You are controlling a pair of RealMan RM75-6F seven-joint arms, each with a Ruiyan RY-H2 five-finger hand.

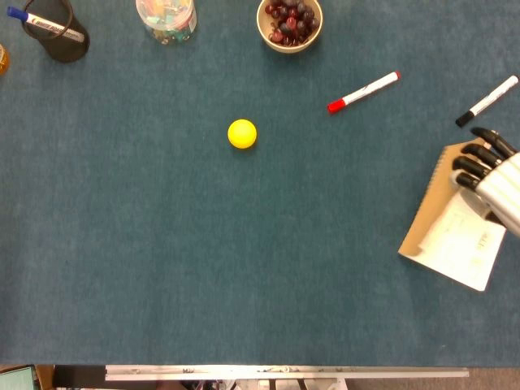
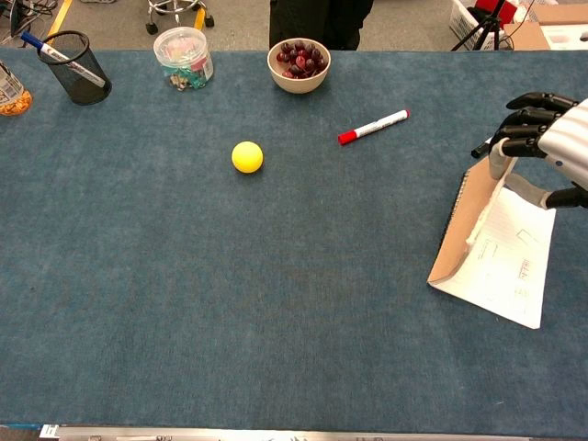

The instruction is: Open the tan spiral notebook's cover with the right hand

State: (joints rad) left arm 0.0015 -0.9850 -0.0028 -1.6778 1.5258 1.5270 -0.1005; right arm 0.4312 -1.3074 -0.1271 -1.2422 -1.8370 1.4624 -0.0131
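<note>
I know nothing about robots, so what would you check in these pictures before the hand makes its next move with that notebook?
1. Right hand holds the cover: ok. Its dark fingers curl over the raised edge of the tan cardboard cover.
2. Cover lifted off the pages: ok. It stands steeply and the white printed page shows beneath.
3. Cover laid fully open: not ok. It is only partway over.
4. Tan spiral notebook sits square on the table: not ok. It lies at an angle near the right edge of the blue felt table.
5. Black-capped white marker out of the way: cannot tell. It lies close behind the hand.
6. Left hand clear: cannot tell, neither view shows it.
</note>
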